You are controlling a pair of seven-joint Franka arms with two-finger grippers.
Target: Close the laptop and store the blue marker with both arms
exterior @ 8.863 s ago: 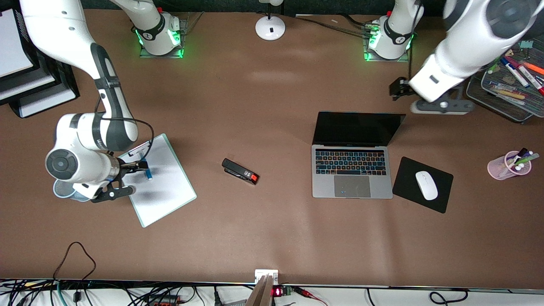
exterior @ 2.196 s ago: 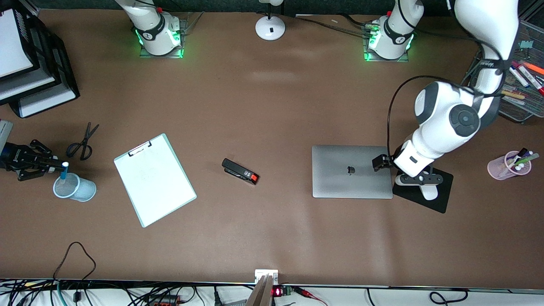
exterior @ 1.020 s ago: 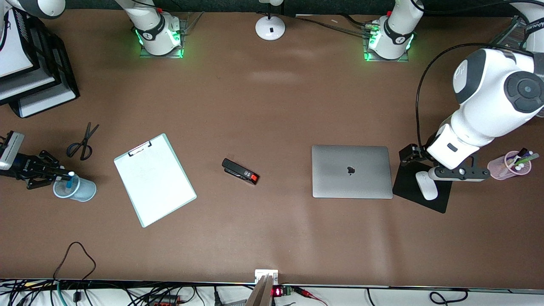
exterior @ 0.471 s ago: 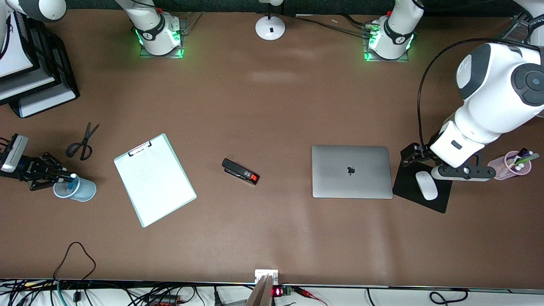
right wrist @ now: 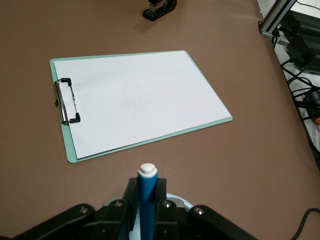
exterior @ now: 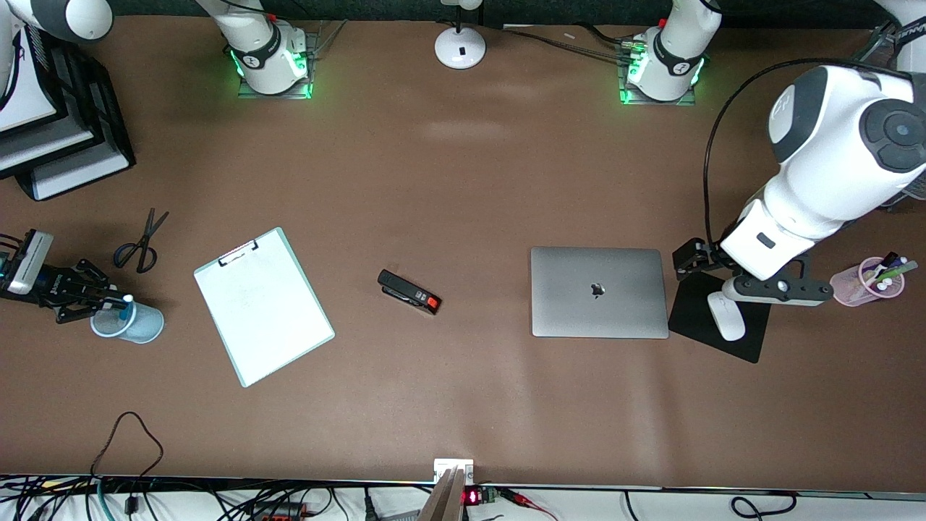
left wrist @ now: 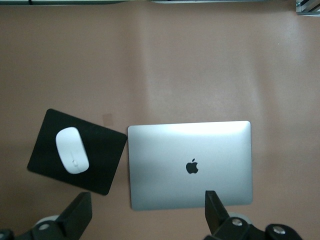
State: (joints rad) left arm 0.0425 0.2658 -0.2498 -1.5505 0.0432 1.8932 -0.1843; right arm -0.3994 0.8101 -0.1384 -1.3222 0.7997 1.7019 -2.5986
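Note:
The laptop [exterior: 599, 291] lies closed on the table, silver lid up with the dark apple logo; it also shows in the left wrist view [left wrist: 190, 165]. My left gripper [exterior: 686, 260] hangs open and empty over the gap between the laptop and the black mouse pad [exterior: 693, 318]; its jaws stand wide apart in the left wrist view [left wrist: 146, 197]. My right gripper [exterior: 108, 300] is shut on the blue marker [exterior: 125, 304], which stands upright with its whitish end up inside a light-blue cup [exterior: 141, 329]. The right wrist view shows the marker [right wrist: 148, 200] between the fingers [right wrist: 131, 192].
A clipboard with white paper [exterior: 264, 306] lies beside the cup. A black stapler [exterior: 409, 291] sits mid-table and scissors [exterior: 141, 242] lie near the right arm's end. A white mouse [exterior: 725, 315], a pink cup of pens [exterior: 868, 282] and paper trays [exterior: 51, 130] are also there.
The laptop, open earlier, is now closed, and the left gripper has lifted off toward the mouse pad. The right gripper carried the marker from the clipboard and lowered it into the cup.

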